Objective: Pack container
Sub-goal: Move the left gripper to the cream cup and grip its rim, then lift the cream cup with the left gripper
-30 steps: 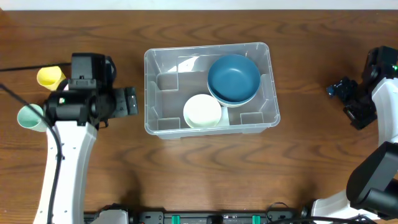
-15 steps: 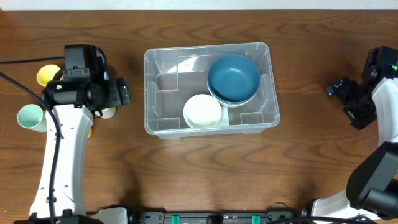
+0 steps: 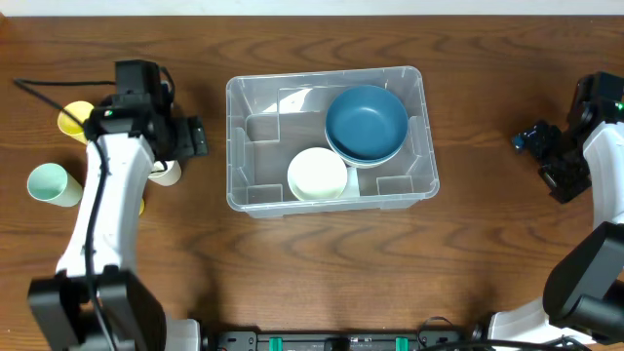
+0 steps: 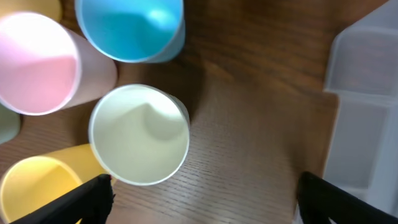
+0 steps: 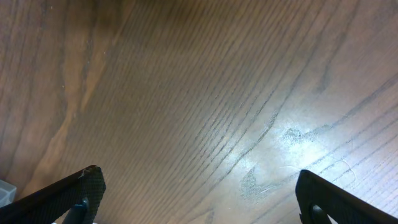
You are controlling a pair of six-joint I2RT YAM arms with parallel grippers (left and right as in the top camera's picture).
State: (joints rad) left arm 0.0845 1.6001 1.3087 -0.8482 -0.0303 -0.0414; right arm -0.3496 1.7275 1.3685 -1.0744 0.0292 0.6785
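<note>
**Item 1. Container** [image 3: 261, 156]: a clear plastic rectangular bin with rounded corners. It stood on the table [image 3: 312, 263] at about the middle, between the two arms. Its open top faced up, and in the overhead view its long axis ran left to right. One corner of it showed at the right edge of the left wrist view.

**Contents:**
- A blue bowl [image 3: 366, 122] sat in the far right part, with a paler rim showing beneath it.
- A cream bowl [image 3: 317, 174] sat toward the near wall, just beside the blue one.

**Item 2. Left end effector** [image 4: 205, 198]: it hung above the table just left of the container. The fingers stood wide apart, with bare wood and the edge of a cup showing between them, and held nothing.
- A cream cup [image 4: 140, 134] lay just ahead of it, mouth toward the camera.
- Whether the left fingertip touched that cup or the yellow cup [image 4: 37, 186] could not be told.

**Item 3. Other cups**, clustered on the left of the table:
- A pink cup [image 4: 37, 65] and a blue cup [image 4: 134, 28] lay beyond the cream one.
- A mint cup [image 3: 49, 183] lay farther left, apart from the rest.

**Item 4. Right end effector** [image 5: 199, 193]: it was at the far right of the table, well apart from the container. The fingers were spread wide over bare wood, holding and touching nothing.
</note>
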